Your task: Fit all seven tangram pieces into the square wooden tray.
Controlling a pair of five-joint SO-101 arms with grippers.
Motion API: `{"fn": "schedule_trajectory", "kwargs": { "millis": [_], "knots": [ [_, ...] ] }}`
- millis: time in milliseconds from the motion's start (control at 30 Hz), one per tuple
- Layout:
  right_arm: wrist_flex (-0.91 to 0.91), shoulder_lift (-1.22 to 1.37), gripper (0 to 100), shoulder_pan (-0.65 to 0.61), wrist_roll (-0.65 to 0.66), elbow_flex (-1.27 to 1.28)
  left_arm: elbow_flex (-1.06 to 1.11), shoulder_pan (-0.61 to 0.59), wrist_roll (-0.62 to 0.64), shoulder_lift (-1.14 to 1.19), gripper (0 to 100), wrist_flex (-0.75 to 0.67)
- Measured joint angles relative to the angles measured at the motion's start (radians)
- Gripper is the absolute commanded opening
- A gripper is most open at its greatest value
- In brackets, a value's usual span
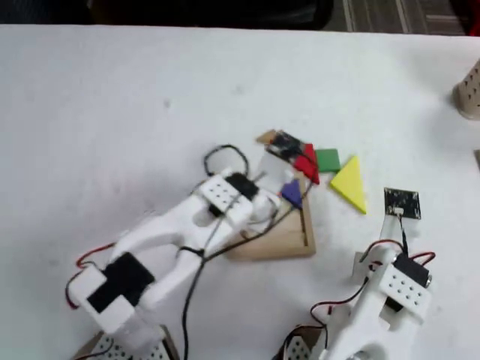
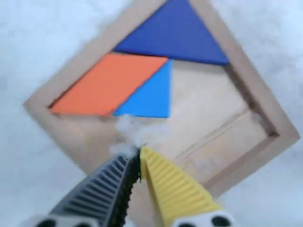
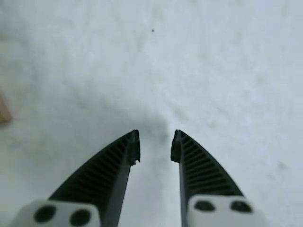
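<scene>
The square wooden tray holds a dark blue triangle, an orange parallelogram and a light blue triangle. My left gripper is shut with nothing in it, its tips low over the tray's bare wooden floor. In the high view the left arm covers much of the tray. A red piece, a green piece and a yellow triangle lie on the table just beyond the tray. My right gripper is open a little over bare white table.
The right arm stands at the front right, apart from the pieces. A beige perforated object sits at the table's right edge. White tabletop stretches to the left and back. A sliver of wood shows in the right wrist view.
</scene>
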Motion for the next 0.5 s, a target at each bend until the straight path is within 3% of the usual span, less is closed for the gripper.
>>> {"fn": "schedule_trajectory", "kwargs": {
  "millis": [233,500],
  "knots": [
    [0.000,0.000,10.9,-0.005,-0.002,0.000,0.094,-0.189,-0.002,-0.210,2,0.000],
    [0.078,0.002,10.9,-0.173,-0.002,-0.080,0.229,-0.440,-0.002,-0.295,3,-0.158]
  ]
}}
